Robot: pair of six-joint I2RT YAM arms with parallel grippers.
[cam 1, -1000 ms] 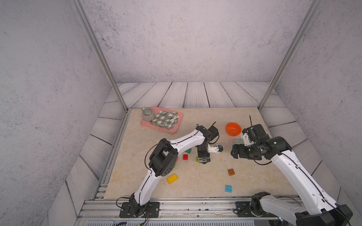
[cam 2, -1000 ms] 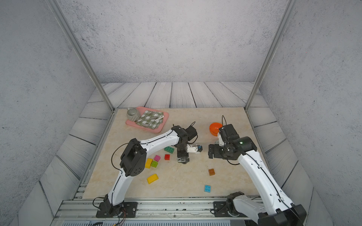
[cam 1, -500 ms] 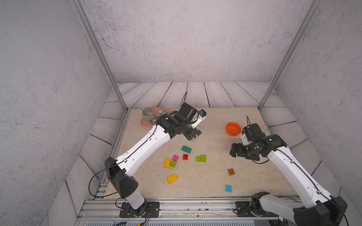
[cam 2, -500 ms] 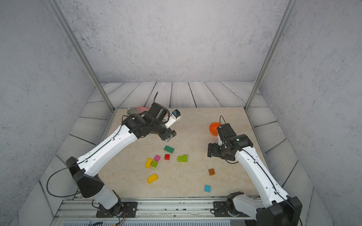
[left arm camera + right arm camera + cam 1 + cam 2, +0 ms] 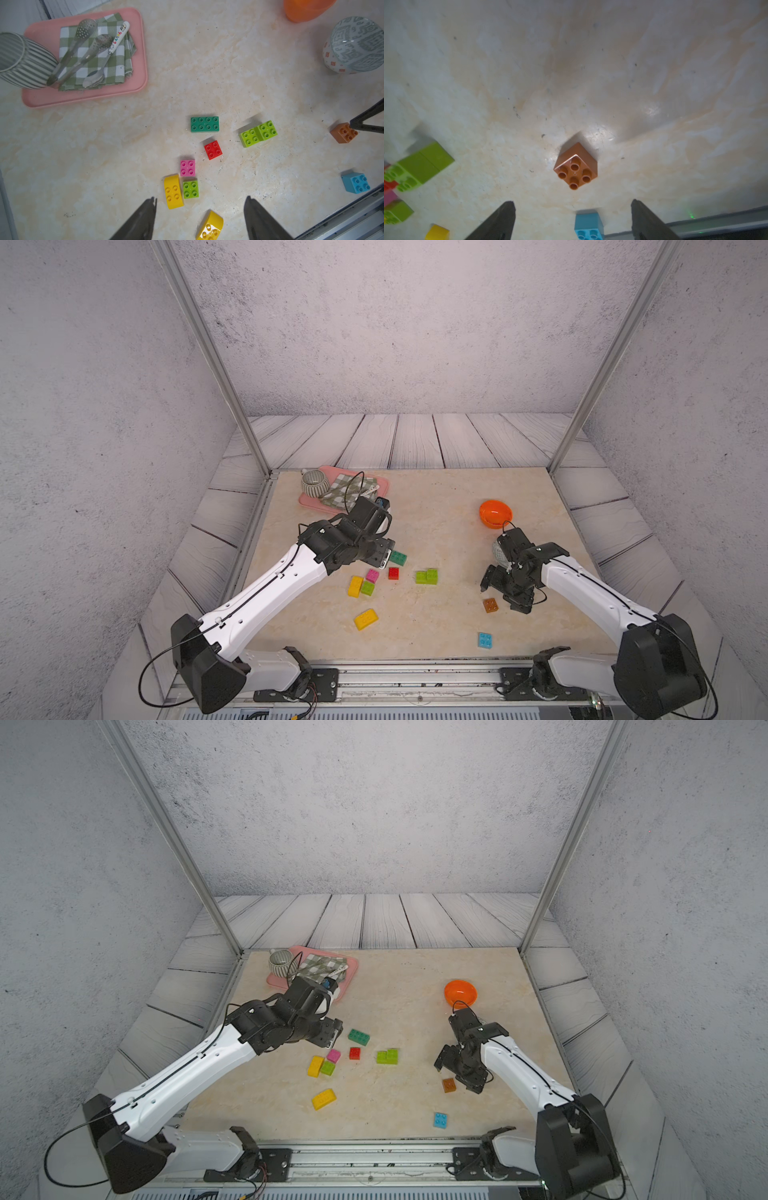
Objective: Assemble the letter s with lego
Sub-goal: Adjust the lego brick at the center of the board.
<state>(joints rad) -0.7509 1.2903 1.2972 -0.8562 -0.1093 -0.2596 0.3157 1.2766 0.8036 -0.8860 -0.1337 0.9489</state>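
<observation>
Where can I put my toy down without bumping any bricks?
Biggest bare patch: the far middle, between the pink tray and the orange bowl. Also bare between the lone yellow brick and the blue brick at the near edge. Crowded around the pink brick and red brick.

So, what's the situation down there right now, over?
Left gripper open, empty. Right gripper open, close to brown brick. Lego scattered, no S yet. Nothing blocking; blue brick nearby.

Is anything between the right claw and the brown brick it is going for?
Nothing visible does. The right claw is open above the table, with only bare surface between its fingertips and the brown brick. In a top view the blue brick lies apart from both.
</observation>
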